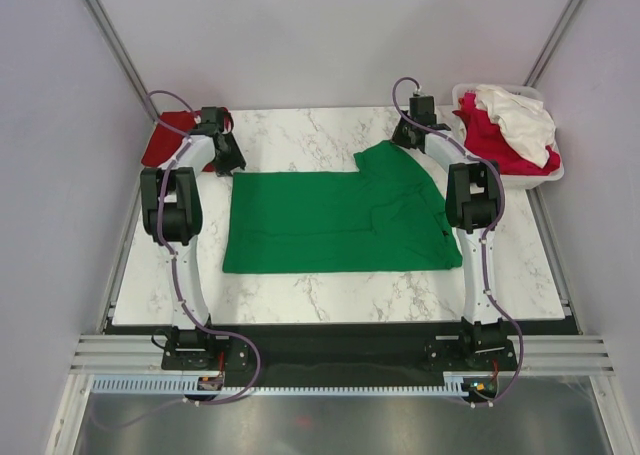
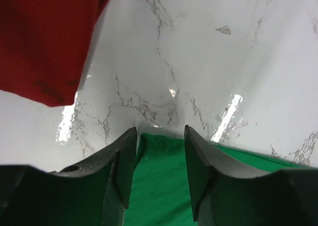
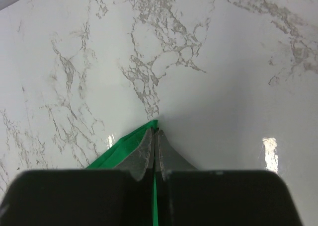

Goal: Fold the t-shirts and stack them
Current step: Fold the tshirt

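A bright green t-shirt (image 1: 340,220) lies spread flat in the middle of the marble table, its right part rumpled. My left gripper (image 1: 228,163) is open at the shirt's far left corner. In the left wrist view that corner (image 2: 159,181) lies between the open fingers (image 2: 124,156). My right gripper (image 1: 403,137) is shut on the shirt's far right edge. In the right wrist view a strip of green cloth (image 3: 121,149) is pinched between the closed fingertips (image 3: 155,132). A dark red t-shirt (image 1: 165,140) lies at the far left, also seen in the left wrist view (image 2: 44,37).
A white plastic basket (image 1: 548,178) stands at the far right corner, holding a crimson-pink shirt (image 1: 490,135) and a white shirt (image 1: 520,120). Grey walls close in the table on three sides. Bare marble (image 1: 320,130) shows behind the green shirt.
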`<act>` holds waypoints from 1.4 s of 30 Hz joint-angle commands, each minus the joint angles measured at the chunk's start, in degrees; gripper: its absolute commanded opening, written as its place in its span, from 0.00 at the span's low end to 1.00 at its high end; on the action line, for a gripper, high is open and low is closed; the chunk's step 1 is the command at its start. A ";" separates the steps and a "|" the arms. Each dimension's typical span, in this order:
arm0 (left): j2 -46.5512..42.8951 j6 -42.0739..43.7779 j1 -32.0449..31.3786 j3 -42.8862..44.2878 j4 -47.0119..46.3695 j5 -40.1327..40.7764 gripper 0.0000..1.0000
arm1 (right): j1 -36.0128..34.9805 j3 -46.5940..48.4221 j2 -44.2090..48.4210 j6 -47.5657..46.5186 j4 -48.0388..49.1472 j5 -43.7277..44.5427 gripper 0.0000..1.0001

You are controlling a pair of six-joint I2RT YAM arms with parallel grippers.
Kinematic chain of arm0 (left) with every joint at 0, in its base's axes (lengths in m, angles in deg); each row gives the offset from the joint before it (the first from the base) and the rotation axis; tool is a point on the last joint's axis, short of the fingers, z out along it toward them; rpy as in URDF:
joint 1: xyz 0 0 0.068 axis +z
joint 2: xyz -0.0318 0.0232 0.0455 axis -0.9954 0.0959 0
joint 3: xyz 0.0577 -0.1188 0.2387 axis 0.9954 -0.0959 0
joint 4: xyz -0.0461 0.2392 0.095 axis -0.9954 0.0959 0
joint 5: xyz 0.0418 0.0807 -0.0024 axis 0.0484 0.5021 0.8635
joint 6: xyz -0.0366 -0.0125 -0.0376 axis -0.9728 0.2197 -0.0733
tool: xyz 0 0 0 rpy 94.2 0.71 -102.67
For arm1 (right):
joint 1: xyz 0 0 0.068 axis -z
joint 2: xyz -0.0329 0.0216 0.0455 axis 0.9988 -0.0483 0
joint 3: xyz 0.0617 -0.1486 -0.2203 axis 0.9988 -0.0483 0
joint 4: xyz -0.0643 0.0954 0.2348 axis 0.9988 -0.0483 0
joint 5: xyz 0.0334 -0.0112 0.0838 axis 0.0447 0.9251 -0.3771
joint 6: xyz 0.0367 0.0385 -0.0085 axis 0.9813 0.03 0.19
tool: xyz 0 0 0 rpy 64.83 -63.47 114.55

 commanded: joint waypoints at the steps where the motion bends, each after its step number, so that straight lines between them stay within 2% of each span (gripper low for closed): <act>1: -0.67 -0.56 -1.97 -2.81 0.97 0.89 0.49 | 0.28 -2.24 -0.49 -0.77 -6.02 0.08 0.00; 4: -0.67 -0.47 -2.49 -2.73 0.79 0.89 0.40 | 0.37 -2.33 -0.58 -0.86 -5.93 0.00 0.00; 5: -0.58 -0.47 -2.49 -2.55 0.71 0.89 0.30 | 0.37 -2.33 -0.58 -0.77 -5.93 0.00 0.00; 7: -0.67 -0.56 -2.58 -2.37 0.53 0.89 0.18 | 0.37 -2.15 -0.58 -0.86 -5.84 -0.18 0.00; 8: -0.84 -0.47 -2.58 -2.29 0.62 0.89 0.06 | 0.28 -2.07 -0.58 -0.94 -5.84 -0.44 0.00; 9: -1.02 -0.56 -2.58 -2.20 0.62 0.80 0.02 | 0.37 -1.98 -0.58 -1.03 -5.76 -0.53 0.00; 17: -4.53 0.41 -2.67 -2.46 0.79 0.28 0.02 | 0.37 -0.83 4.25 -2.52 -6.63 -1.67 0.00; 22: -8.22 1.29 -2.67 -3.69 0.71 -1.92 0.02 | 0.10 -5.66 11.62 -3.49 -7.25 -1.68 0.00; 36: -20.35 1.02 -2.67 -13.44 0.88 -6.49 0.02 | -0.51 -14.63 24.02 -4.81 -10.15 -2.20 0.00; 42: -25.71 2.16 -2.58 -18.79 0.79 -6.58 0.02 | -0.42 -24.55 36.39 -5.60 -10.68 -1.50 0.00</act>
